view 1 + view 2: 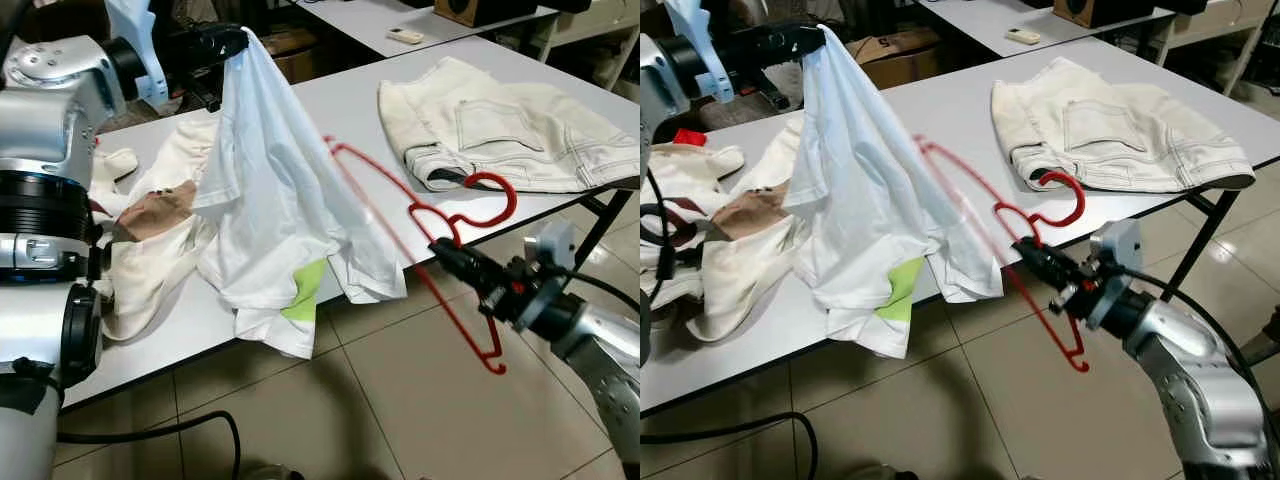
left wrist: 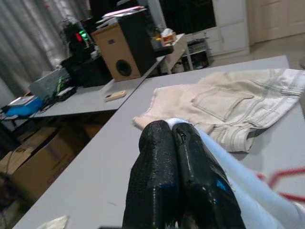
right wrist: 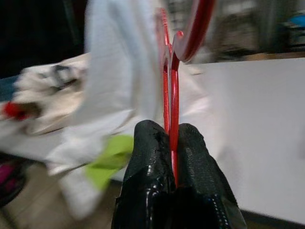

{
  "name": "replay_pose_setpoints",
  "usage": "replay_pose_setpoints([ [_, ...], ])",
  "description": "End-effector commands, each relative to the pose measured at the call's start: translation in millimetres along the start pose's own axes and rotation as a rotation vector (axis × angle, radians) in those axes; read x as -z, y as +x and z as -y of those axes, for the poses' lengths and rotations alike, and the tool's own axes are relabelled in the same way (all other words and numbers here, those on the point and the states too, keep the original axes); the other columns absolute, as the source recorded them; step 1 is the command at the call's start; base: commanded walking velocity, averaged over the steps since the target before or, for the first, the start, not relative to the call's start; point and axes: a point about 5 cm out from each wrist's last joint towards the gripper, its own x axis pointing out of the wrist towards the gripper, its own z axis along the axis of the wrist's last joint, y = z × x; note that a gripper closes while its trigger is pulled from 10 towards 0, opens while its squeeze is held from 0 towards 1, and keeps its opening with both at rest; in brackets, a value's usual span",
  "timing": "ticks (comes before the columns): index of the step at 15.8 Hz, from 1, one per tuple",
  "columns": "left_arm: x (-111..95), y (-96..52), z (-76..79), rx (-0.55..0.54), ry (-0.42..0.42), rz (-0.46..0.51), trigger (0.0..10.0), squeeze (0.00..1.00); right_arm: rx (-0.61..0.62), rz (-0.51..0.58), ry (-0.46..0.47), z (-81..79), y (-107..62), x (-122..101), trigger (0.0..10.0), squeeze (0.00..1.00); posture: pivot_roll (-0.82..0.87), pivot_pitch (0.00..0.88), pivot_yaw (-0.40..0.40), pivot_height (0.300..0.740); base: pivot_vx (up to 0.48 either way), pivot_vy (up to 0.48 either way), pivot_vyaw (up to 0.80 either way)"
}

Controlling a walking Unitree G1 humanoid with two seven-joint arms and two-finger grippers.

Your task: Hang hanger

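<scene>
Right end effector [image 1: 1032,250] pinches red hanger [image 1: 992,236] — beside the hanging shirt [image 1: 865,200].

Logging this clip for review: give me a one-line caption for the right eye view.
Right gripper holds a red hanger beside the white T-shirt that the left gripper lifts above the grey table.

the grey table [image 1: 350,110] carries folded cream jeans [image 1: 510,125] at its right end and rumpled cream clothes [image 1: 150,235] at its left.
</scene>
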Motion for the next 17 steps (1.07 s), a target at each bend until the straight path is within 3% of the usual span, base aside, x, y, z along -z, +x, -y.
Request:
replay_pose_setpoints([
  [1,-2,0.1,-2.1,-0.026,0.007,-0.003,0.0,0.0,-0.067,0.024,-0.009,-8.6,0.4,-5,10.0,0.0,-0.13,0.0,0.116,0.74,0.0,0.0,0.0],
  [3,3,5.2,-1.3,-0.058,0.01,-0.004,0.0,0.0,-0.123,-0.002,-0.009,-20.4,-5.3,-4,10.0,0.0,-0.14,0.0,0.123,0.74,0.0,0.0,0.0],
  [5,1,8.7,7.6,0.009,-0.026,0.027,0.0,0.0,-0.089,-0.014,-0.01,-20.6,-3.7,-1,10.0,0.0,-0.15,0.0,0.134,0.74,0.0,0.0,0.0],
  [9,-1,-0.1,13.3,0.112,-0.03,0.02,0.0,0.0,0.025,-0.044,-0.004,0.0,7.1,6,10.0,0.0,-0.13,0.0,0.125,0.74,0.0,0.0,0.0],
  [12,-11,-5.2,19.0,0.184,-0.045,0.051,0.0,0.0,0.061,-0.127,0.018,13.9,8.7,17,10.0,0.0,-0.11,0.0,0.107,0.74,0.0,0.0,0.0],
  [14,-15,-6.7,20.1,0.187,-0.042,0.069,0.0,0.0,0.032,-0.179,0.014,16.1,10.0,23,10.0,0.0,-0.11,0.0,0.102,0.74,0.0,0.0,0.0],
  [17,-26,-11.7,17.2,0.179,-0.07,0.135,0.0,0.0,0.094,-0.279,-0.035,30.2,5.2,32,10.0,0.0,-0.11,0.0,0.091,0.74,0.0,0.0,0.0],
])
